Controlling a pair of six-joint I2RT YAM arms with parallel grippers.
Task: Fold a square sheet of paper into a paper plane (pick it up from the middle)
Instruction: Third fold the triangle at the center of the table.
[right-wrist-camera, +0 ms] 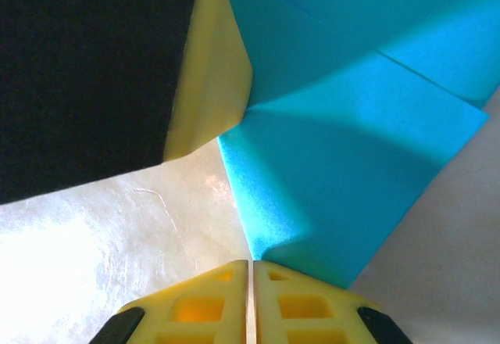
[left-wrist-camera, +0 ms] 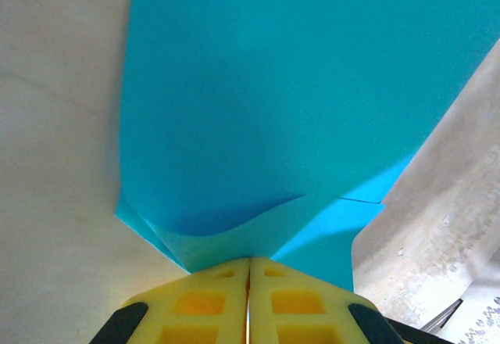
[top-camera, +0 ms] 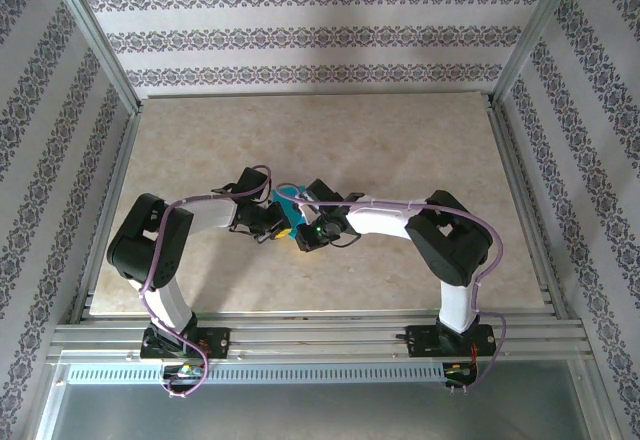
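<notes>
The top camera sits above and behind my bases [top-camera: 185, 340], facing down and forward over the whole table [top-camera: 400, 150]. My wrist cameras look out along the left fingers [left-wrist-camera: 199, 305] and the right fingers [right-wrist-camera: 199, 309] at very close range. All three views share the square sheet of paper [top-camera: 287, 201].

The beige marbled tabletop [top-camera: 400, 150] is stretching away on all sides of the left gripper [top-camera: 272, 222] and the right gripper [top-camera: 300, 230]. The partly folded square sheet of paper [top-camera: 288, 207] is sitting between them, fanning out straight ahead of each gripper's fingertips, with tabletop showing to their left; whether the sheet is touching the surface is not showing
</notes>
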